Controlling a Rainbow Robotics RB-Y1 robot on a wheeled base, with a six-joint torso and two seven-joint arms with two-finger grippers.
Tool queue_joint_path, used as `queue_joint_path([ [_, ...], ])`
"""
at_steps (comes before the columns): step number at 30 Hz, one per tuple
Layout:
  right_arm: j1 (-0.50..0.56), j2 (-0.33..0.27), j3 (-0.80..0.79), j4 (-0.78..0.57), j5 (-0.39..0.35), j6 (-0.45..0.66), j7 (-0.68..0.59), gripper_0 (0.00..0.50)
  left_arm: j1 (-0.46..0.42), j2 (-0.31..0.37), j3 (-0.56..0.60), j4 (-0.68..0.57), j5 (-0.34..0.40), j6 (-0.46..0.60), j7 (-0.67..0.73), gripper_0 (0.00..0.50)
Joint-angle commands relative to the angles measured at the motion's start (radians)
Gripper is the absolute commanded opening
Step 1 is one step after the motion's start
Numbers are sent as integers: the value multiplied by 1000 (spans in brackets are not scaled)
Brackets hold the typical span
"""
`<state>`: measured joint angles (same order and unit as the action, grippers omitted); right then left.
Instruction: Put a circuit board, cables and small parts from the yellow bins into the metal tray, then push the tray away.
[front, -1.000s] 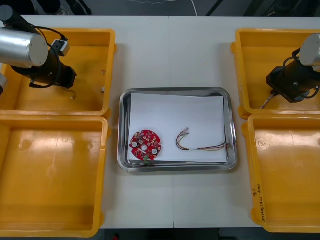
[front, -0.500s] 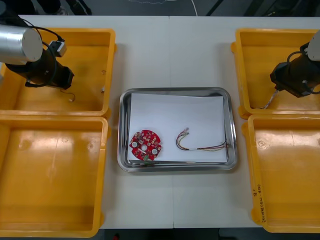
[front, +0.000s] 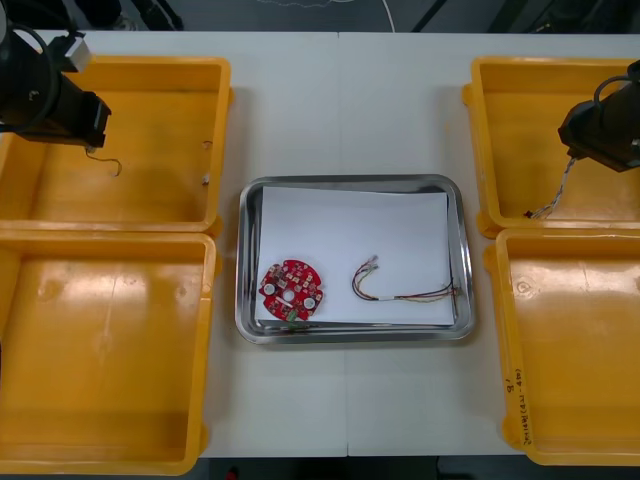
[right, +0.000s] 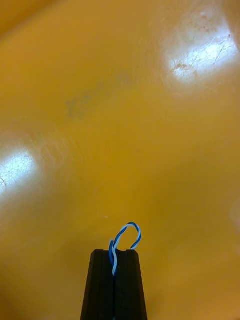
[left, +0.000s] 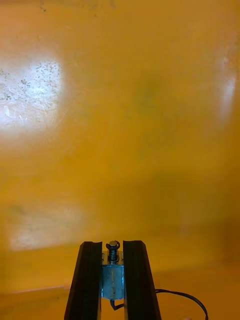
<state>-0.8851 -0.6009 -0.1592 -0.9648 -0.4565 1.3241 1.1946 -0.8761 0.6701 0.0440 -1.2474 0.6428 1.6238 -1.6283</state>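
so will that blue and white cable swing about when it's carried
Likely floppy: the blue and white cable dangles limp from the right gripper over the far right bin. Probably light and slip-prone: only a thin loop is pinched.

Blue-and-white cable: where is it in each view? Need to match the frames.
Front view: the twisted blue and white cable hangs from the right end effector into the far right yellow bin.
Right wrist view: its loop sticks out past the shut fingertips.
Left wrist view: the left end effector clamps a small metal part instead.
Shared landmark: the right end effector pinching the cable, over that bin's floor.
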Motion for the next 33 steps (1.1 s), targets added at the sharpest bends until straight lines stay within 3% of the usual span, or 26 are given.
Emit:
queue_joint_path([
  [1, -98, -46, -34, 97, 10, -57, 30, 0, -3, -9, 22, -115, -23, 67, 16, 0],
  [13, -83, -51, -36, 100, 12, -74, 71, 0, -3, -152, 13, -362, -75, 240, 203, 0],
  [20, -84, -54, -36, 100, 21, -112, 94, 0, -9, -228, -104, -483, -98, 280, 324, 0],
  [33, -86, -48, -39, 101, 30, -129, 126, 0, -50, -343, -329, -504, -129, 257, 550, 0],
])
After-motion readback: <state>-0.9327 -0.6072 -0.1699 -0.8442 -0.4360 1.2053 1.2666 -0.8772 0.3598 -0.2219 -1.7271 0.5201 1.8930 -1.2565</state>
